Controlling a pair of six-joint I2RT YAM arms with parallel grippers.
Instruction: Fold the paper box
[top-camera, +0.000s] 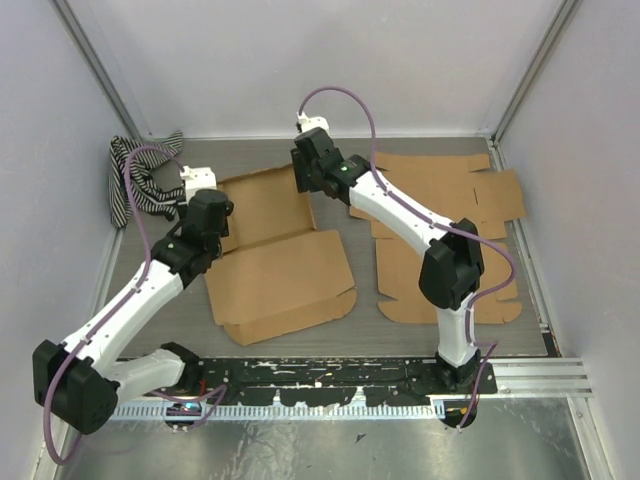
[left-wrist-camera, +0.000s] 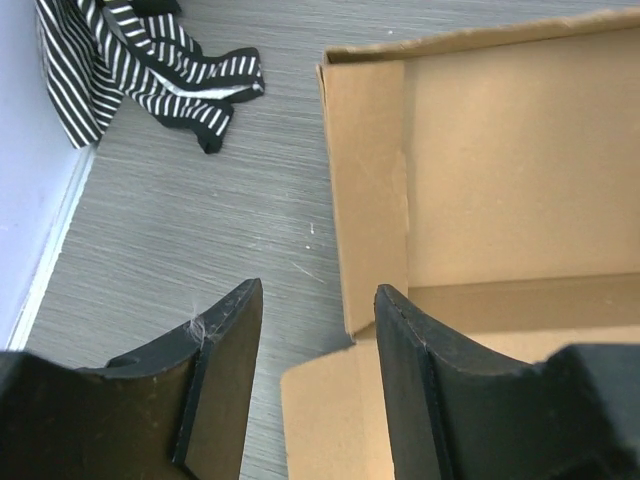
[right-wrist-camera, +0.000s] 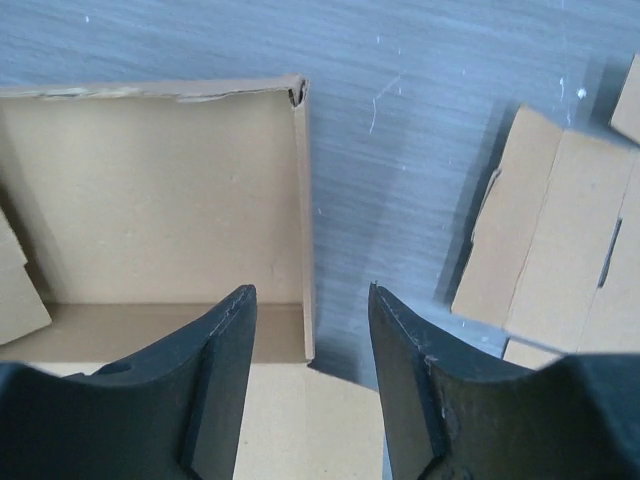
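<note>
top external: a partly folded brown cardboard box (top-camera: 270, 245) sits mid-table on the grey wood-grain table (top-camera: 180, 310), its shallow tray toward the back and its flat lid panel lying toward the arms. the left gripper (top-camera: 225, 225) hangs over the tray's left wall and the right gripper (top-camera: 305, 185) over its right wall, one at each side edge. flat brown cardboard sheets (top-camera: 450, 240) lie spread to the right of the box, near it but apart. a black-and-white striped cloth (top-camera: 140, 185) is bunched in the back-left corner. bare table runs along the front edge of the lid panel and down the left side.

left wrist: the left gripper (left-wrist-camera: 318, 290) has its fingers (left-wrist-camera: 225, 370) parted and grips nothing. the tray's left wall stands upright, and its near end falls in the gap, closer to the right-hand finger; whether it touches that finger i cannot tell. open grey table lies to the left of the wall, with the striped cloth well off at the top left against the white side wall.

right wrist: the right gripper (right-wrist-camera: 311, 290) is likewise spread and has nothing clamped. the tray's right wall runs straight up from between the fingertips to the far right corner, where the cardboard edge is slightly ragged. a strip of bare table separates this wall from the flat sheets at the right.
</note>
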